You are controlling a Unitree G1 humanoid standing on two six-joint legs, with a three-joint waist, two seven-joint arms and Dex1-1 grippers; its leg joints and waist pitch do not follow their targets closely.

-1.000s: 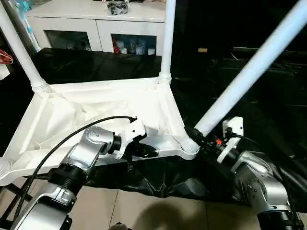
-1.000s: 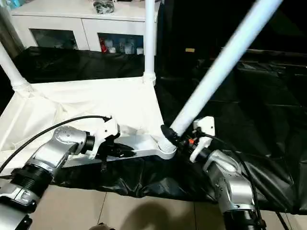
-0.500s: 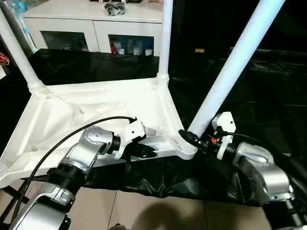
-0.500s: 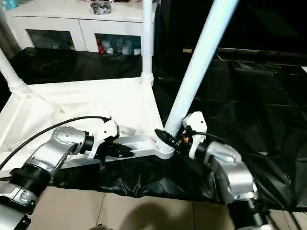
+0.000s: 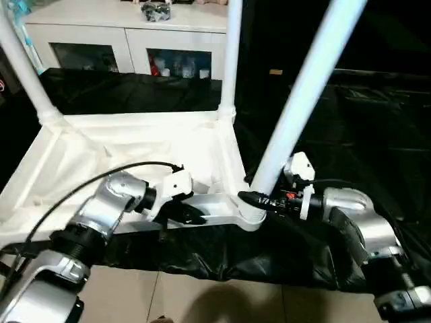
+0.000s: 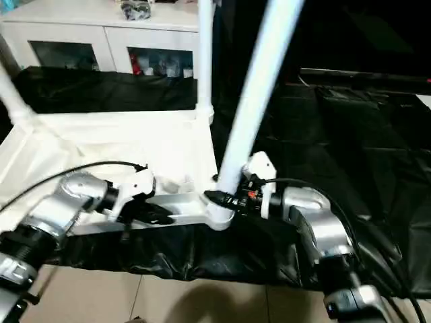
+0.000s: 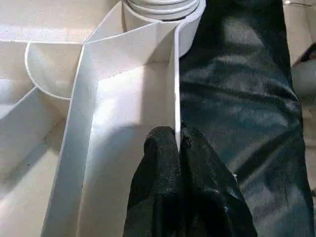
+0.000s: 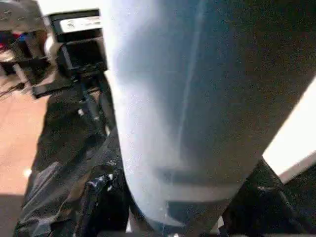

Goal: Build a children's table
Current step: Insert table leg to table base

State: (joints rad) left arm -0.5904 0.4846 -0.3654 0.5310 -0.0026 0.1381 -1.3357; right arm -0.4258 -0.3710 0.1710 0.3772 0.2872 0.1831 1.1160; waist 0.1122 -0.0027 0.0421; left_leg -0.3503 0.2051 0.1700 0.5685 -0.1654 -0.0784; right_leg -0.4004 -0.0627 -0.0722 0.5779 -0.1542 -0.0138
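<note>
The white table top (image 5: 135, 145) lies upside down on a black sheet, ribbed underside up. Two legs stand in its far corners, one at the left (image 5: 23, 67) and one at the right (image 5: 229, 60). A third leg (image 5: 296, 101) rises from the near right corner socket (image 5: 248, 217), leaning right. My left gripper (image 5: 190, 215) is shut on the table top's near rim (image 7: 176, 89), one finger (image 7: 158, 163) on each side of the wall. My right gripper (image 5: 254, 200) is shut on the base of the third leg (image 8: 173, 123), just above the socket.
A white cabinet (image 5: 135, 40) with glass doors stands behind the table, a dark object (image 5: 153, 9) on top. The black sheet (image 5: 350, 134) spreads to the right and hangs over the near edge. Tiled floor (image 5: 202, 296) lies below.
The near right leg has swung from a strong rightward lean to nearly upright, with my right gripper still on its base. My left gripper holds the rim as before. The camera has shifted.
</note>
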